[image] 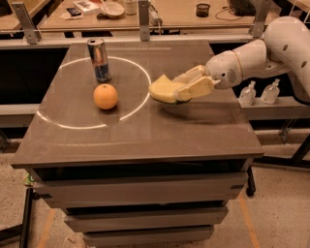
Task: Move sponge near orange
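Observation:
The orange (105, 96) sits on the dark table (145, 135) inside a white painted circle, just in front of a silver-blue can (99, 59). The pale yellow sponge (163, 90) is held in my gripper (181, 91), which reaches in from the right on a white arm. The gripper is shut on the sponge and carries it a little above the table, to the right of the orange and near the circle's right edge. A shadow lies on the table under it.
A white circle line (140, 104) is painted on the left half of the table. Two small bottles (260, 92) stand on a ledge at the right. A cluttered desk (111, 9) runs behind the table.

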Motion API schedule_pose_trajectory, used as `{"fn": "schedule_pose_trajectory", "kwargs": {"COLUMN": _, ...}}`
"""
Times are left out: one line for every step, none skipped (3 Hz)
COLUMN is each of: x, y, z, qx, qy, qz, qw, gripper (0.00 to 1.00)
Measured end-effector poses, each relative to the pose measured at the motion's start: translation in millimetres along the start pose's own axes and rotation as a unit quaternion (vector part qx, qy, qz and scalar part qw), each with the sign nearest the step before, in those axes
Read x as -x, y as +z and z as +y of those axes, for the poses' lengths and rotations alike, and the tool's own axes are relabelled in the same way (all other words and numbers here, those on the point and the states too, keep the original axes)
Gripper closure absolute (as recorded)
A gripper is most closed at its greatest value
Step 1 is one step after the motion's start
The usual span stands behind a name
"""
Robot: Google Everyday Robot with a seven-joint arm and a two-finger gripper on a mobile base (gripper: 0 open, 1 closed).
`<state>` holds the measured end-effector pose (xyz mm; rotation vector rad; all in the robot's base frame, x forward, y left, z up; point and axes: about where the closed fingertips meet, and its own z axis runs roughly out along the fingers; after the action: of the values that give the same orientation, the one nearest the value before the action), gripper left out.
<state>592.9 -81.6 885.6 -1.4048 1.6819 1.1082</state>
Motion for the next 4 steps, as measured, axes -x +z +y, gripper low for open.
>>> {"fn": "schedule_pose_trajectory", "kwargs": {"x": -5, "y": 3, "z": 10, "qx": 0.021, "qy": 0.002, "qz": 0.009, "qw": 0.9997, "gripper": 1.00}}
{"fn": "schedule_pose_trajectory", "kwargs": {"x": -5, "y": 3, "z": 10, "qx": 0.021, "qy": 0.002, "qz": 0.009, "qw": 0.9997, "gripper": 1.00}}
{"fn": "schedule_pose_trajectory", "kwargs": {"x": 1, "y": 24, "z": 18, "qx": 0.034, "qy": -0.003, "qz": 0.007, "qw": 0.9994, "gripper": 1.00}}
{"fn": "schedule_pose_trajectory", "kwargs": {"x": 7, "y": 50, "z": 28, "qx": 0.044, "qy": -0.004, "qz": 0.006, "qw": 0.9990, "gripper": 1.00}}
